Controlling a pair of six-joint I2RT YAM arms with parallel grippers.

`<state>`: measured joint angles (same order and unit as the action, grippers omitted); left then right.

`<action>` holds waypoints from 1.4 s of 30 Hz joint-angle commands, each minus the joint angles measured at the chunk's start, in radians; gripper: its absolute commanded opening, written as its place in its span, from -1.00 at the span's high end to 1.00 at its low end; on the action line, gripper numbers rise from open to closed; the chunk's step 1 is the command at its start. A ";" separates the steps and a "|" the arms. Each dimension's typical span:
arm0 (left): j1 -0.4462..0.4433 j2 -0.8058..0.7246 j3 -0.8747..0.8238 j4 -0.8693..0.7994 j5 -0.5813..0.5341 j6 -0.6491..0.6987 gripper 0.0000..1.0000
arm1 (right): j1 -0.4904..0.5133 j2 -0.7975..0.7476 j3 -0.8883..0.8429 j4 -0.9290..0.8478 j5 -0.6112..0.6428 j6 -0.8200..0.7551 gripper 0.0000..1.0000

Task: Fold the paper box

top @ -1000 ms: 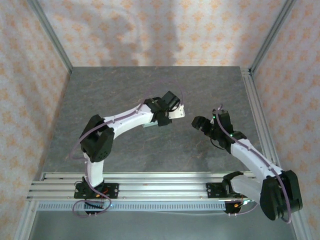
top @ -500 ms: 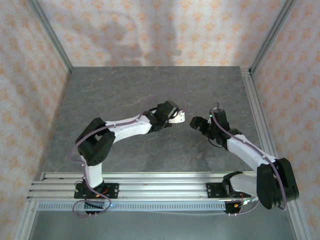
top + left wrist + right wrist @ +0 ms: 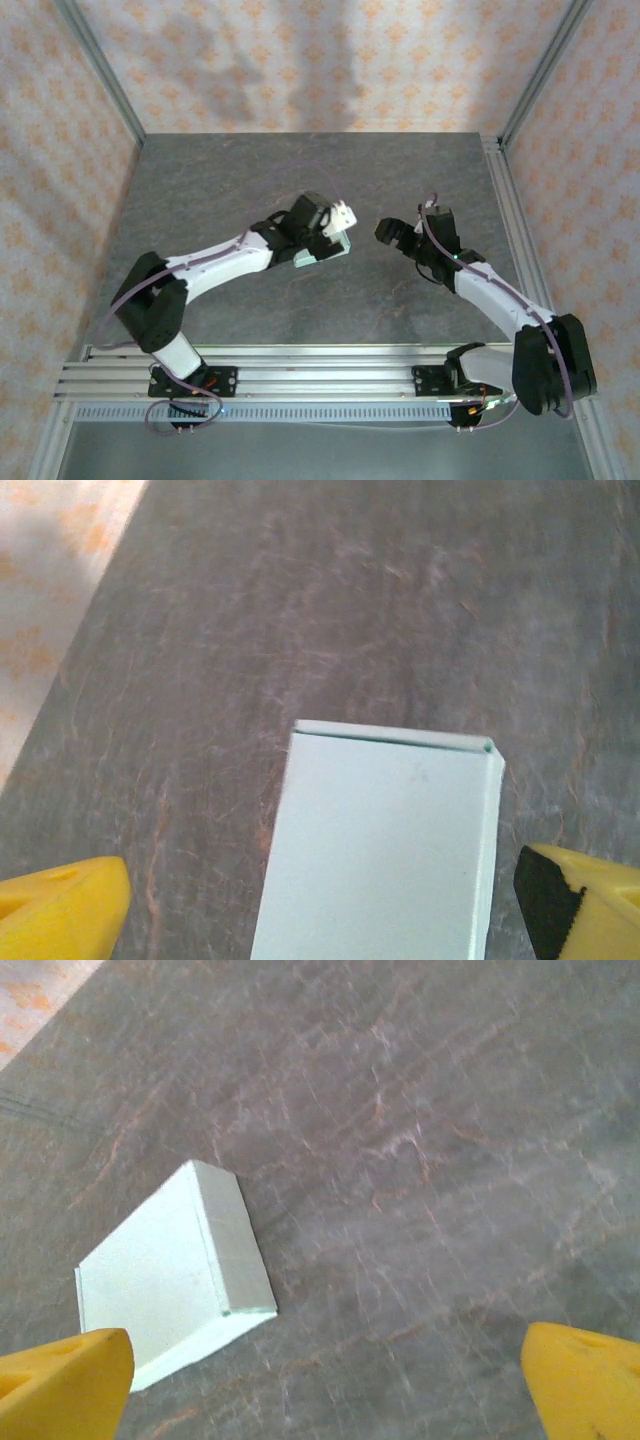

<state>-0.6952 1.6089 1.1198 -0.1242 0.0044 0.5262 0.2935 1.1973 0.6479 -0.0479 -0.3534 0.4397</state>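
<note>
The paper box (image 3: 322, 253) is a small flat closed box of pale mint card, lying on the dark grey table near its middle. My left gripper (image 3: 335, 232) hovers just over it. In the left wrist view the paper box (image 3: 385, 840) lies between the yellow fingertips (image 3: 62, 912), with a gap on each side; the left gripper (image 3: 325, 920) is open. My right gripper (image 3: 388, 232) stands to the box's right, apart from it. In the right wrist view the paper box (image 3: 165, 1275) lies beside the left yellow finger (image 3: 62, 1385), and the right gripper (image 3: 325, 1390) is open over bare table.
Patterned walls close in the table (image 3: 250, 170) at the back and both sides. Metal frame posts (image 3: 98, 68) rise at the back corners, a metal strip (image 3: 515, 230) runs along the right edge, and the mounting rail (image 3: 320, 375) spans the near edge.
My left gripper has opened and let go of the box, which now lies on the table. The left arm has stretched out higher. The right gripper has opened wider and shifted slightly forward.
</note>
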 commanded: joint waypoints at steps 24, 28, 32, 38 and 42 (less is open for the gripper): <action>0.690 -0.530 -0.747 0.521 -0.101 -0.523 -1.00 | -0.230 0.224 -0.102 0.570 0.491 -0.491 -0.99; 0.696 -0.438 -0.769 0.674 -0.097 -0.544 -1.00 | -0.240 0.314 -0.210 0.826 0.436 -0.500 -0.99; 0.703 -0.331 -0.719 0.737 -0.071 -0.568 -1.00 | -0.253 0.360 -0.269 0.972 0.401 -0.496 -0.99; 0.693 -0.148 -0.690 0.826 -0.086 -0.563 -1.00 | -0.262 0.356 -0.254 0.933 0.392 -0.490 -0.99; 0.660 -0.134 -0.667 0.805 -0.133 -0.541 -1.00 | -0.263 0.356 -0.251 0.928 0.392 -0.489 -0.99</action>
<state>-0.0238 1.4822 0.4194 0.6209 -0.0818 -0.0254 0.0360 1.5570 0.3798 0.8333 0.0483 -0.0608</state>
